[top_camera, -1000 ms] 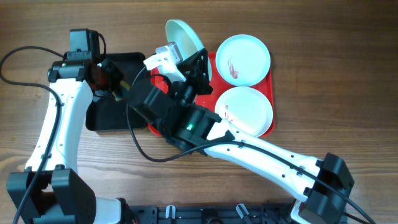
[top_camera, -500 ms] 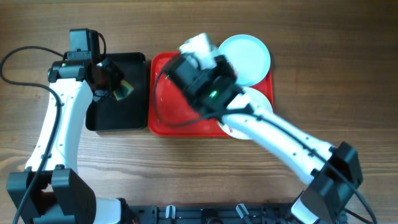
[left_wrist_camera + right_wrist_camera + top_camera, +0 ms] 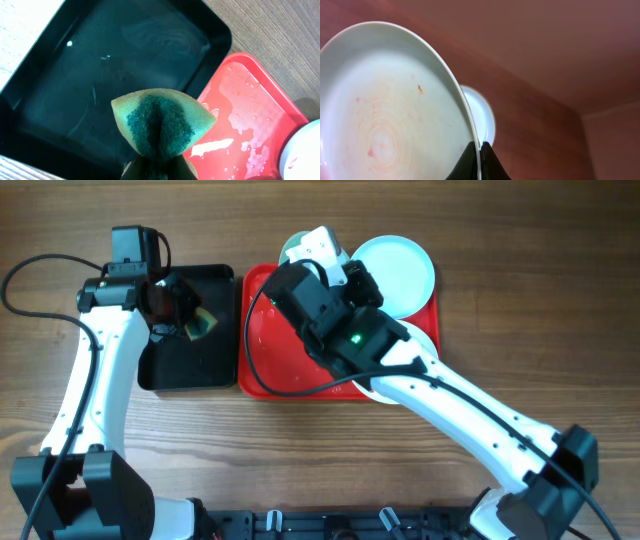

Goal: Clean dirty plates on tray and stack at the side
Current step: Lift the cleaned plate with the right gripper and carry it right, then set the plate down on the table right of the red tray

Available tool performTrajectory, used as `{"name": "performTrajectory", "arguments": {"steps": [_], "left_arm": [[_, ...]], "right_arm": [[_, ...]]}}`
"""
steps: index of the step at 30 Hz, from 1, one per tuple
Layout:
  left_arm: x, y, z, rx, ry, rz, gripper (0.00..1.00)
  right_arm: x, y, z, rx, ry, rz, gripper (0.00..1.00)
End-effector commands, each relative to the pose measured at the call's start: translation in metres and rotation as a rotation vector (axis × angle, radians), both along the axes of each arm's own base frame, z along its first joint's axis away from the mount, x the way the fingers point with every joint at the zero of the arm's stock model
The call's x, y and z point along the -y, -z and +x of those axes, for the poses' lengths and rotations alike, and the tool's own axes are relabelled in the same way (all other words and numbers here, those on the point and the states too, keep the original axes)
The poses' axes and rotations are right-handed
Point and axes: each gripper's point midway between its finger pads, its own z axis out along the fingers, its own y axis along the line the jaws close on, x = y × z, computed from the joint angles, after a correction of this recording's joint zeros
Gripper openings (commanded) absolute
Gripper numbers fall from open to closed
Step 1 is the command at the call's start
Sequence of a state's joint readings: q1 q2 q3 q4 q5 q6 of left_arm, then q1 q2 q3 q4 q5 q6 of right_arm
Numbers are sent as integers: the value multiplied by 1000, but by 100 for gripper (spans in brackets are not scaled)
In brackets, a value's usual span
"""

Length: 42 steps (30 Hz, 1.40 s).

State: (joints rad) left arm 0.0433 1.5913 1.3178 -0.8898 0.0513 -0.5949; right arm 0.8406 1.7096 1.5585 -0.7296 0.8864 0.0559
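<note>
Left gripper (image 3: 154, 169): jaws closed on a folded sponge (image 3: 161, 125), pinched at its lower end. The yellow body is bent double and the green scouring face is turned toward the wrist camera. In the overhead view the sponge hangs over the far right part of the black tray (image 3: 185, 365).

Right gripper (image 3: 478, 156): jaws closed on the rim of the held plate (image 3: 390, 110), one finger on each face. This plate is pale aqua, is lifted clear and stands steeply tilted. Its inner face carries a faint reddish ring-shaped film and a few small specks. From overhead only a sliver of it (image 3: 291, 246) shows, past the far edge of the red tray (image 3: 265, 365).

The red tray lies on the table (image 3: 520, 280), its left edge just beside the right edge of the black tray. Its left half is bare and wet with droplets. A white plate (image 3: 400, 270) lies in its far right corner. A white plate (image 3: 428, 340) lies in the near right corner, mostly hidden under the right arm.
</note>
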Motion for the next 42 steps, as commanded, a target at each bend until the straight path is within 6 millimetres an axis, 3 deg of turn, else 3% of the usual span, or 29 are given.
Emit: {"name": "performTrajectory", "arguments": {"steps": [1,3,6,12,16,20,23,31,39,41,42], "left_arm": [[1,-1,4,7,16,-4,4],[1,-1,3,7,16,-4,4],[1,-1,3,7,16,-4,4],[1,-1,4,7,16,-4,4],[1,-1,4,7,16,-4,4],[1,-1,3,7,16,-4,4],[1,-1,4,7,16,-4,4],[1,-1,4,7,17,-4,4],[1,-1,4,8,17,-4,4],[1,-1,4,8,17,-4,4],[1,-1,4,8,17,-4,4]], "right_arm": [[6,16,9,-98,13,206,4],[18,20,15,-170,12,314,5],[58,27,23,-265,83,457,4],[171,57,33,-484,263,804,4],[259,83,28,-490,496,869,4],[307,110,19,-507,636,894,4],[331,132,11,-527,718,898,4],[371,181,-16,-563,898,872,4],[393,188,-29,-540,990,869,4],[394,187,-27,-531,985,869,15],[393,187,-26,-530,980,873,29]]}}
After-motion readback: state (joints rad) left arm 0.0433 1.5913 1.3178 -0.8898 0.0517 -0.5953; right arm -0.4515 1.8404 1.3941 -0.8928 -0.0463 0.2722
